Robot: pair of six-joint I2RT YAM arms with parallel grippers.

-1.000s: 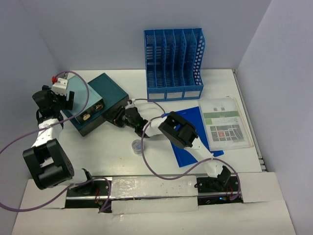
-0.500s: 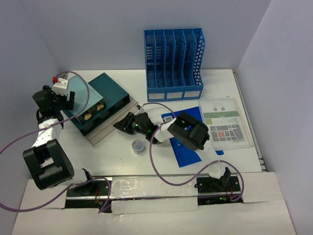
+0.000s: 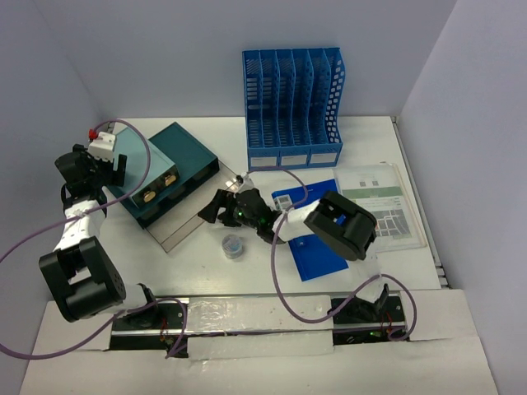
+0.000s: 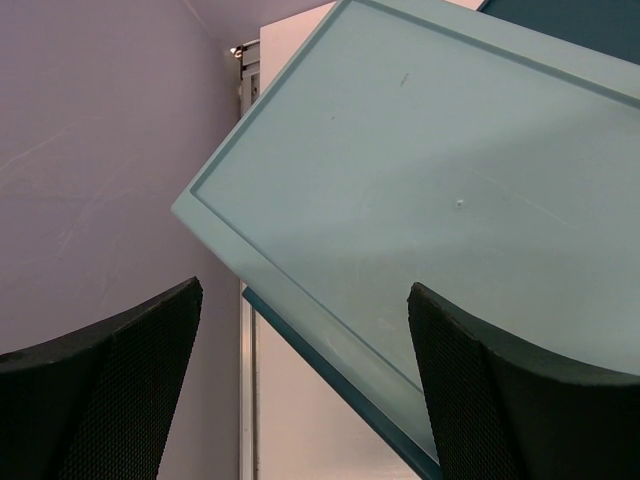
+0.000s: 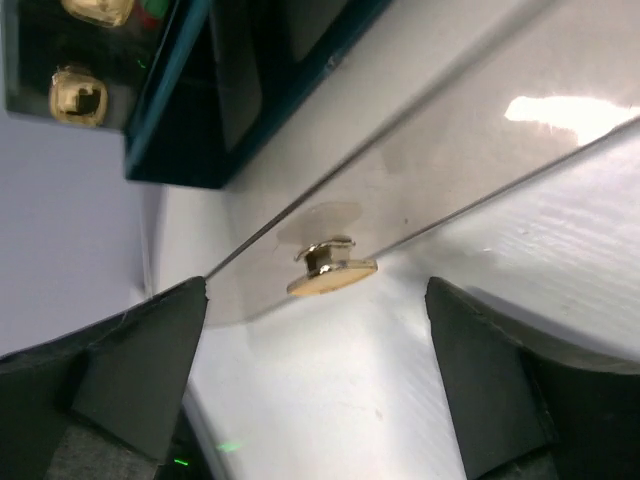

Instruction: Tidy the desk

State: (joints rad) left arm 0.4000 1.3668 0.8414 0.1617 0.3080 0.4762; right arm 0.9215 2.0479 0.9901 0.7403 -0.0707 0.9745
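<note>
On the white desk (image 3: 156, 267) stands a dark teal drawer box (image 3: 169, 164) (image 5: 190, 110). Its clear drawer (image 3: 179, 224) (image 5: 420, 110) is slid out toward the near side, and a gold knob (image 5: 331, 270) sits on the drawer's front. My right gripper (image 3: 216, 207) (image 5: 316, 300) is open just in front of the knob, touching nothing. At the box's left end my left gripper (image 3: 115, 169) (image 4: 305, 292) hangs open over the pale teal top (image 4: 430, 180). It holds nothing.
A blue file rack (image 3: 292, 103) stands at the back. On the right lie a blue folder (image 3: 317, 243) and a printed sheet (image 3: 383, 204). A small clear cup (image 3: 233, 245) sits near the drawer's front. The desk's rail (image 4: 248, 390) and wall (image 4: 100, 150) are close on the left.
The right gripper drew the clear drawer out of the teal box toward the near right, then opened and let go of the knob. The left arm stayed still.
</note>
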